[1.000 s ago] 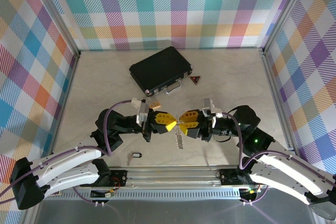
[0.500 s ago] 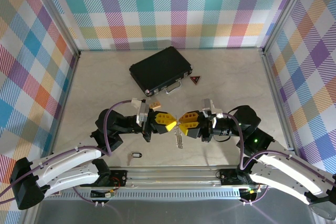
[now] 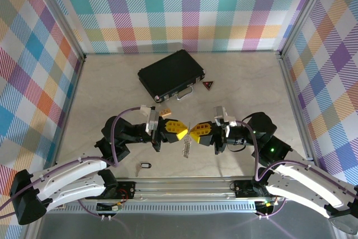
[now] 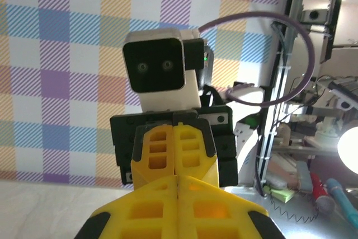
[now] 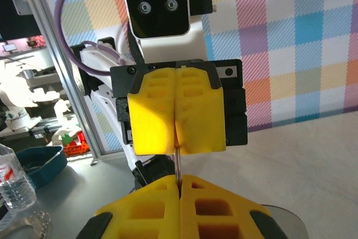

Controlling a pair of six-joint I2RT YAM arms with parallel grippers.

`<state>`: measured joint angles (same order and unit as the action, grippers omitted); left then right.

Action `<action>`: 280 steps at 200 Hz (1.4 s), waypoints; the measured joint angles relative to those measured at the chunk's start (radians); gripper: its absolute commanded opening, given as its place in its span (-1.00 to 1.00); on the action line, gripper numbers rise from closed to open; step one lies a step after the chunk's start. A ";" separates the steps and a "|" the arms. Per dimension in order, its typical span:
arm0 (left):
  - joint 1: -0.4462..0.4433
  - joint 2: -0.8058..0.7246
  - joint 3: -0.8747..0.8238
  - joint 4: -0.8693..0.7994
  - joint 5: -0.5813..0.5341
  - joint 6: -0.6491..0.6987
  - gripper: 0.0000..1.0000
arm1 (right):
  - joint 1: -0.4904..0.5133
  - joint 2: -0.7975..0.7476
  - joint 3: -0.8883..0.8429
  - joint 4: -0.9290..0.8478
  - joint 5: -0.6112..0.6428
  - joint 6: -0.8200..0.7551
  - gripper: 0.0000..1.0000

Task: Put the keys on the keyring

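The keys (image 3: pixel 186 148) hang as a short silvery bunch just below the spot where my two grippers meet tip to tip above the table. My left gripper (image 3: pixel 182 131) is shut, and my right gripper (image 3: pixel 194 133) faces it, also shut. In the right wrist view a thin silver loop wire (image 5: pixel 177 163) runs between my right gripper (image 5: pixel 179 179) and the left gripper (image 5: pixel 177 148), pinched in both. In the left wrist view my left gripper (image 4: pixel 178 178) nearly touches the right gripper (image 4: pixel 174 158). The keyring (image 3: pixel 146 165), a tiny dark oval clip, lies on the table near the front edge, left of the keys.
A black case (image 3: pixel 170 75) lies at the back centre with a small dark triangle (image 3: pixel 208 85) to its right. A small tan block (image 3: pixel 165 113) sits behind the left gripper. Checked walls enclose the table (image 3: pixel 100 93); a metal rail (image 3: pixel 184 186) runs along the front.
My right gripper has closed. The hanging keys have shifted a little to the left.
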<state>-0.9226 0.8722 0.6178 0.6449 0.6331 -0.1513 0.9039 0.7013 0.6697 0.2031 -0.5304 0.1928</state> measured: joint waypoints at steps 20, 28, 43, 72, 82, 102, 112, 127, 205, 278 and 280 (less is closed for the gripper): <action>-0.005 -0.032 0.009 -0.125 -0.047 0.048 -0.36 | 0.000 -0.001 0.034 -0.104 0.034 -0.031 -1.00; -0.005 -0.050 0.021 -0.190 -0.072 0.076 -0.29 | 0.000 0.000 0.063 -0.159 0.053 -0.050 -1.00; -0.005 -0.079 0.054 -0.309 -0.120 0.123 -0.22 | 0.000 0.006 0.129 -0.258 0.091 -0.089 -1.00; -0.005 -0.118 0.142 -0.520 -0.205 0.208 -0.20 | 0.006 0.069 0.285 -0.458 0.166 -0.165 -1.00; -0.005 -0.119 0.172 -0.583 -0.222 0.230 -0.20 | 0.015 0.094 0.323 -0.514 0.196 -0.187 -1.00; -0.005 -0.119 0.211 -0.691 -0.243 0.262 -0.20 | 0.056 0.146 0.374 -0.625 0.268 -0.235 -1.00; -0.005 -0.119 0.220 -0.734 -0.243 0.273 -0.20 | 0.080 0.167 0.388 -0.674 0.301 -0.261 -1.00; -0.005 -0.119 0.228 -0.784 -0.240 0.280 -0.20 | 0.121 0.195 0.406 -0.734 0.355 -0.296 -1.00; -0.005 -0.030 0.278 -0.932 -0.121 0.302 -0.51 | 0.270 0.286 0.499 -0.887 0.520 -0.421 -1.00; -0.006 -0.003 0.278 -0.932 -0.064 0.301 -0.43 | 0.274 0.314 0.539 -0.946 0.523 -0.446 -1.00; -0.006 -0.002 0.278 -0.932 -0.064 0.301 -0.43 | 0.274 0.317 0.542 -0.949 0.523 -0.446 -1.00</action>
<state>-0.9283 0.8707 0.8955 -0.2867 0.5686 0.1501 1.1778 1.0180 1.2121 -0.7456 -0.0071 -0.2531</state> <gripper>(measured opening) 0.283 0.044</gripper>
